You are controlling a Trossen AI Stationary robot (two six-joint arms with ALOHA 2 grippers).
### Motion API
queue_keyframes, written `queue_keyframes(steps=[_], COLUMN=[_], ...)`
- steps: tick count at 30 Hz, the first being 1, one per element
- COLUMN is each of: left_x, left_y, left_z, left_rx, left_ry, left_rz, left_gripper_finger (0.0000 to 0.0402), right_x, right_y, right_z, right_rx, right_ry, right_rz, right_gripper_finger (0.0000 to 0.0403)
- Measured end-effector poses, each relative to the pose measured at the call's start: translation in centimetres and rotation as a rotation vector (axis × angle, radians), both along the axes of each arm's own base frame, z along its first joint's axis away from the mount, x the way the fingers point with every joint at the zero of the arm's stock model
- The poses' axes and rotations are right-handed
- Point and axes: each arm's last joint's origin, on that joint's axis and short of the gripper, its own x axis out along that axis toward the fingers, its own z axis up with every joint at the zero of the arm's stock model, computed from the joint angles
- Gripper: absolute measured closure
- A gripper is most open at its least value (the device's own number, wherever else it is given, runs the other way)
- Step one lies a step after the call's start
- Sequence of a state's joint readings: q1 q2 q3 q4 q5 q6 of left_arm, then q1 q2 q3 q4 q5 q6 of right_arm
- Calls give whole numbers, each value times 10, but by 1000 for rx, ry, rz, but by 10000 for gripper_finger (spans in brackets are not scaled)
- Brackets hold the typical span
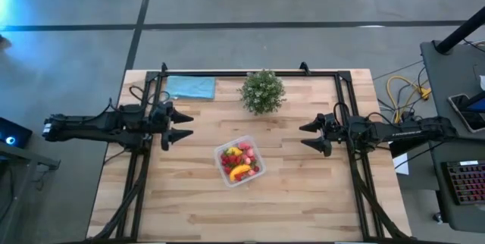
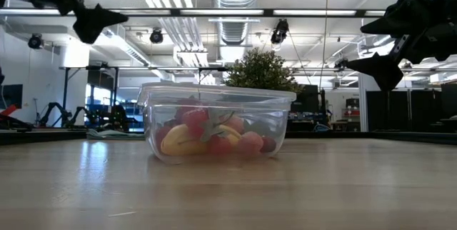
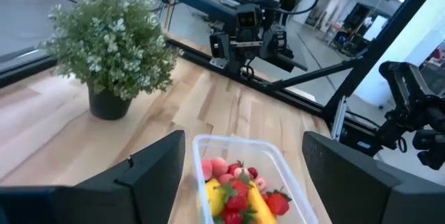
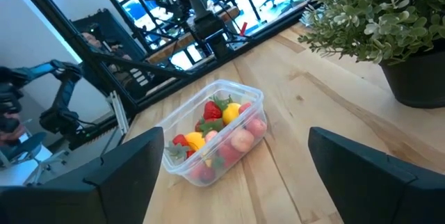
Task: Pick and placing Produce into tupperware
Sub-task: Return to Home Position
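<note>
The clear tupperware (image 1: 239,161) stands flat on its base near the middle of the wooden table. Inside it lies the produce (image 4: 217,135): red strawberry-like pieces, pink ones, a yellow lemon and a yellow-orange banana (image 1: 240,171). My left gripper (image 1: 180,125) hovers open at the table's left, above the table and left of the tupperware. My right gripper (image 1: 311,136) hovers open at the table's right, facing the tupperware. Both grippers are empty.
A bushy green potted plant (image 1: 262,91) stands just beyond the tupperware toward the far edge. A flat teal cloth (image 1: 189,87) lies at the far left. Black frame rails (image 1: 356,170) run along the table's left, right and far sides. Bare wood lies toward the near edge.
</note>
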State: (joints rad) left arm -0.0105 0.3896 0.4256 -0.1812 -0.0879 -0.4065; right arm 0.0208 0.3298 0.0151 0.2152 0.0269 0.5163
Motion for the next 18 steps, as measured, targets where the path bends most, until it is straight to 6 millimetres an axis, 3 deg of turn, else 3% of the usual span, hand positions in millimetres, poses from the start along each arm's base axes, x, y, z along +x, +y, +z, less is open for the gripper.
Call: queue_keyframes(steps=[12, 18], left_x=[-40, -35], left_y=[2, 3], left_z=[-27, -35], left_rx=[50, 57], left_ry=[-139, -77], left_rz=[57, 77], left_gripper_finger=[125, 125], right_x=[0, 0], right_y=[0, 0], right_z=[0, 0], right_rx=[0, 0], right_ry=[0, 0], right_rz=[0, 0], right_gripper_finger=[55, 56])
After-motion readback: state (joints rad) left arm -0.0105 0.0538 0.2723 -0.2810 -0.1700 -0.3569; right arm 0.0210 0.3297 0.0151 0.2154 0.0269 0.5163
